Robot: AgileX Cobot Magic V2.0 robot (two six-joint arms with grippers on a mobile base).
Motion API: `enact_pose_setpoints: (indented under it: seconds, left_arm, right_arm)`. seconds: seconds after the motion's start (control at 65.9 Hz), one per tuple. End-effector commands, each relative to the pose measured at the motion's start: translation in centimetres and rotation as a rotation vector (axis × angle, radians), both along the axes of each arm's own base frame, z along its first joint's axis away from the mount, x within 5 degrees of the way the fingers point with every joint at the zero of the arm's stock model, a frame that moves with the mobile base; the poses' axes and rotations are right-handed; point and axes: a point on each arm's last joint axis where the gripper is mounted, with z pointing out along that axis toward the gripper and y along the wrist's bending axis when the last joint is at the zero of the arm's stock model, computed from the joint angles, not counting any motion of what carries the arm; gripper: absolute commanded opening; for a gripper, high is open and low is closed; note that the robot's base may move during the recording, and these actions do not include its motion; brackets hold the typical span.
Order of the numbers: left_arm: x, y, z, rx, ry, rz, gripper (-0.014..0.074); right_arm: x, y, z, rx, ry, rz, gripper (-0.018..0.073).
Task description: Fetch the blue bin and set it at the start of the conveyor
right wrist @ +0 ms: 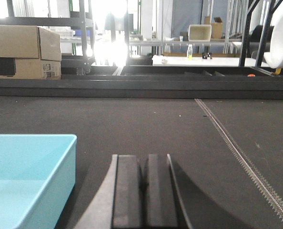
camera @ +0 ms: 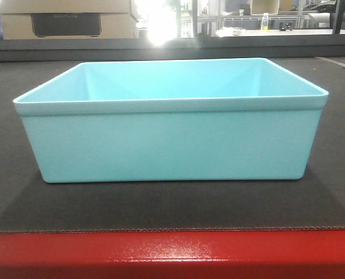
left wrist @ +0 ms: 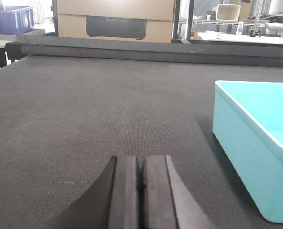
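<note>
two claws show, each only in its own wrist view, and both have their dark pads pressed together with nothing between them. the left claw (left wrist: 141, 183) sits low over the wide, dark grey, finely textured conveyor belt (left wrist: 94, 109), and the pale aqua rectangular plastic bin (left wrist: 256, 152) stands on that belt to the claw's right and a little ahead, apart from it. the right claw (right wrist: 144, 183) is also low over the belt, with the same bin (right wrist: 27, 176) to its left and close by, but not touching the pads. so the bin rests between the two claws, upright and with nothing visible inside.

from the front view the bin (camera: 172, 142) sits square on the belt near its glossy red edge strip (camera: 172, 253), a band of bare belt between them.

ahead of the left claw, past the belt's far black rail (left wrist: 146, 47), stands a tan cardboard box with a dark panel (left wrist: 115, 19), and far to the left a dark blue ribbed crate (left wrist: 13, 19). ahead and to the right of the right claw a metal seam (right wrist: 237, 152) runs along the belt. beyond the rail are cardboard boxes (right wrist: 22, 52) at left and a white tabletop with a small yellow bottle (right wrist: 190, 51). nothing lies on the belt between either claw and the bin.
</note>
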Motion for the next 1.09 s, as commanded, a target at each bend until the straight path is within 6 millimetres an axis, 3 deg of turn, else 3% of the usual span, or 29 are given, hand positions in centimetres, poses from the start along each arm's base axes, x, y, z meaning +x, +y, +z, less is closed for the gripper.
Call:
enact_pose_setpoints:
  seconds: [0.0,0.121,0.228,1.077]
  left_arm:
    - [-0.1,0.0,0.3,-0.001,-0.031,0.005,-0.0111]
    - [-0.1,0.0,0.3,-0.001,-0.031,0.005,-0.0111]
    - [-0.1,0.0,0.3,-0.001,-0.031,0.005,-0.0111]
    - [-0.1,0.0,0.3,-0.001,-0.031,0.005,-0.0111]
  right_arm:
    - [-0.2,-0.1,-2.2,-0.015,-0.054,-0.015,-0.016]
    - [-0.2,-0.1,-5.6,-0.013,-0.037,-0.019,-0.016]
    - [-0.1,-0.1,-6.1,-0.008,0.015,-0.014,-0.0162]
    - [-0.1,-0.1,-6.2,-0.008,0.021,-0.015,-0.0162]
